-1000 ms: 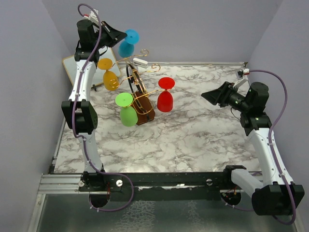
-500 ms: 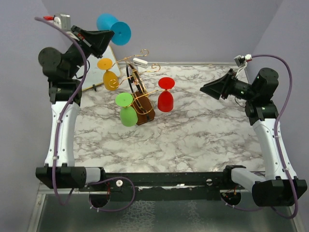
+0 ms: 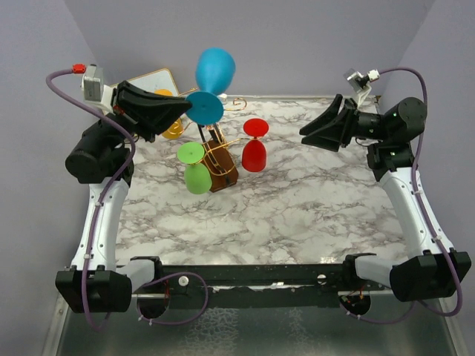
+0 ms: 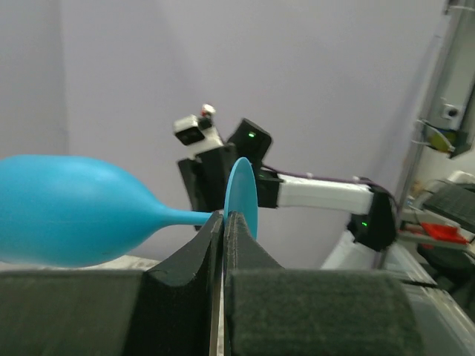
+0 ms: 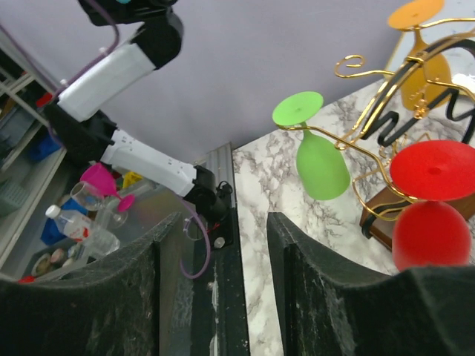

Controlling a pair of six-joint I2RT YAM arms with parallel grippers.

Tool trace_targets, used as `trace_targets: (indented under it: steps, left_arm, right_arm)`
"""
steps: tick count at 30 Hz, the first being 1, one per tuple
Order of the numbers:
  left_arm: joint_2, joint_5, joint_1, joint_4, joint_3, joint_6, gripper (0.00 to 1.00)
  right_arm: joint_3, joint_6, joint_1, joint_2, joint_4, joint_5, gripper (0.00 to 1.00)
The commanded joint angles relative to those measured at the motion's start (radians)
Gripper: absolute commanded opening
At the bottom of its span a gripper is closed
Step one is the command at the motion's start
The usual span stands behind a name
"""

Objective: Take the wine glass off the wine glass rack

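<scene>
Top view: my left claw point(image 3: 185, 111) pinches the blue wine glass point(image 3: 215, 70) by the rim of its foot. The bowl tilts up past the fingertips, clear of the gold wine glass rack point(image 3: 217, 152) below the claw. A foot grip, I judge, suits sliding it out of a hook. My right claw point(image 3: 318, 130) hangs well apart, facing the rack.

Left wrist: jaws pressed together on the edge of the foot, bowl off to the claw's left.

Right wrist: jaws spread, holding nothing. A green glass point(image 5: 323, 159) and a red glass point(image 5: 430, 200) hang upside down ahead of it.
</scene>
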Motion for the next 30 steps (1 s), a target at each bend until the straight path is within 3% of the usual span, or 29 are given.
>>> trace_targets:
  steps: [1, 8, 13, 19, 30]
  left_arm:
    - [-0.034, 0.085, -0.010, 0.528, -0.050, -0.382, 0.00]
    - [-0.166, 0.169, -0.138, 0.530, -0.213, -0.298, 0.00]
    - [-0.230, 0.202, -0.172, 0.528, -0.266, -0.312, 0.00]
    - [-0.317, 0.242, -0.172, 0.528, -0.282, -0.339, 0.00]
    - [-0.462, 0.229, -0.172, 0.527, -0.336, -0.342, 0.00]
  right_arm:
    - [-0.010, 0.180, 0.019, 0.019, 0.288, -0.081, 0.54]
    - [-0.051, 0.328, 0.041, 0.088, 0.478, -0.053, 0.61]
    - [-0.059, 0.338, 0.072, 0.120, 0.544, -0.046, 0.59]
    - [-0.086, 0.147, 0.101, 0.030, 0.311, -0.057, 0.59]
    - [-0.051, -0.059, 0.356, -0.034, 0.071, -0.010, 0.56]
